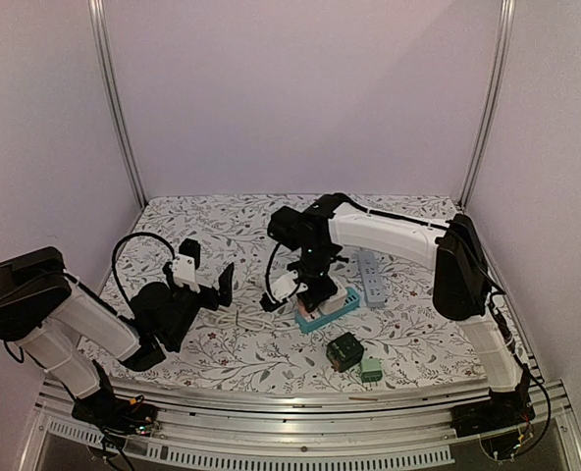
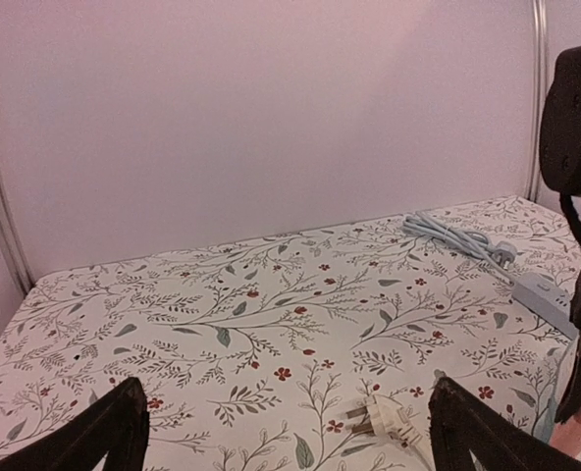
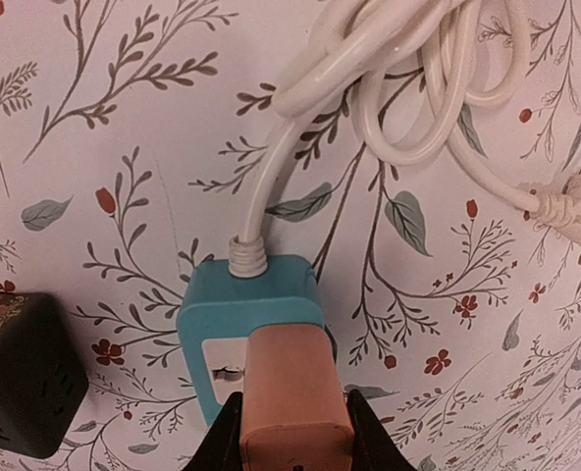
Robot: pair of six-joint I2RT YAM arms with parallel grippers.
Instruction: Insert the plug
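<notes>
A peach-coloured plug (image 3: 295,392) is clamped between the fingers of my right gripper (image 3: 292,432), which is shut on it. The plug stands over the white socket face of a teal power strip (image 3: 251,294), and its prongs are hidden beneath it. From above, the right gripper (image 1: 315,291) points straight down onto the teal strip (image 1: 332,312) at mid-table. My left gripper (image 1: 209,275) hangs open to the left of it, holding nothing. In the left wrist view its dark fingers (image 2: 109,432) stand wide apart above the cloth.
The teal strip's white cord (image 3: 408,78) lies coiled to the left of it and ends in a white two-pin plug (image 2: 384,420). A grey power strip (image 1: 370,277) lies to the right. A black cube (image 1: 345,350) and a small green block (image 1: 371,369) sit near the front edge.
</notes>
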